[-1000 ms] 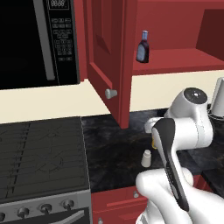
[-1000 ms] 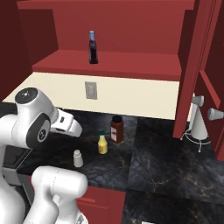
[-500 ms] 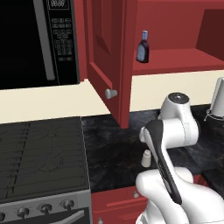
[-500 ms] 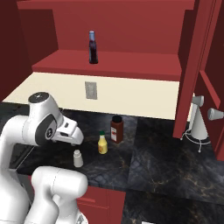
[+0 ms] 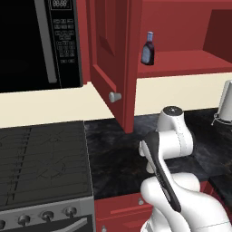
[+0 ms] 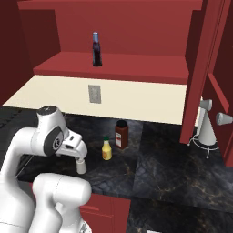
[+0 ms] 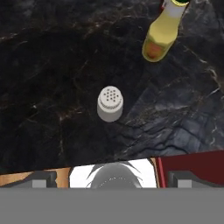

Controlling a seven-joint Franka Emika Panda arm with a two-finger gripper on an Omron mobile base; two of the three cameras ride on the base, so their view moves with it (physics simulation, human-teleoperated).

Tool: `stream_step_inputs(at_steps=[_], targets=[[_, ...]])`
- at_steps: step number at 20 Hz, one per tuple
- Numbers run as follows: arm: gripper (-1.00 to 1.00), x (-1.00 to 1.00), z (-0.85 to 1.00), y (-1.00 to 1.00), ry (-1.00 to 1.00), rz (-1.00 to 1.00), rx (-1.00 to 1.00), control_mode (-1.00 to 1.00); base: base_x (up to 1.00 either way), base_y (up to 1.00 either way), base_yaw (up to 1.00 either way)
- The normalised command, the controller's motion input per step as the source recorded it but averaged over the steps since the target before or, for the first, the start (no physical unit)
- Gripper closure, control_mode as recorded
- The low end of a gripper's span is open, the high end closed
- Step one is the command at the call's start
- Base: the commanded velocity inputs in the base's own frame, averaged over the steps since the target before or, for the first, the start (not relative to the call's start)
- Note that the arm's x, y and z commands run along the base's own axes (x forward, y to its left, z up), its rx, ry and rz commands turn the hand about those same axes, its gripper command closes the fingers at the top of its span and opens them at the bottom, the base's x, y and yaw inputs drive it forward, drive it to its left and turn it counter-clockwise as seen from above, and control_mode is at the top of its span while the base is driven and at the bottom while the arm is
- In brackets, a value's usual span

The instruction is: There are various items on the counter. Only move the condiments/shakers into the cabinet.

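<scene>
The gripper [image 6: 78,154] hangs just above the white shaker [image 7: 110,103], jaws spread wide and holding nothing. The shaker stands upright on the black counter [image 6: 173,168], near its front edge. Just beside it stands the yellow bottle [image 6: 107,149], and past that a red-brown jar [image 6: 121,134], closer to the wall. The purple bottle [image 6: 96,49] stands upright on the shelf of the open cabinet [image 6: 136,27] above.

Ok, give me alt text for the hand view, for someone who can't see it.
Seen from above, a small white shaker with a perforated top stands upright on the black marbled counter. A yellow squeeze bottle stands apart from it, near the top right edge.
</scene>
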Motion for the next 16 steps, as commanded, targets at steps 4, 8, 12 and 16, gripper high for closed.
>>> stream_step_inputs(at_steps=[4, 8, 12, 16], targets=[[-1.0, 0.24, -0.38, 0.01, 0.03, -0.01, 0.0, -1.0, 0.0, 0.0, 0.0], [-1.0, 0.25, -0.31, 0.0, 0.01, -0.01, 0.0, -1.0, 0.0, 0.0, 0.0], [-1.0, 0.22, -0.26, 0.0, 0.0, 0.0, 0.0, -1.0, 0.0, 0.0, 0.0], [-1.0, 0.15, -0.25, 0.0, 0.0, 0.0, 0.0, -1.0, 0.0, 0.0, 0.0]])
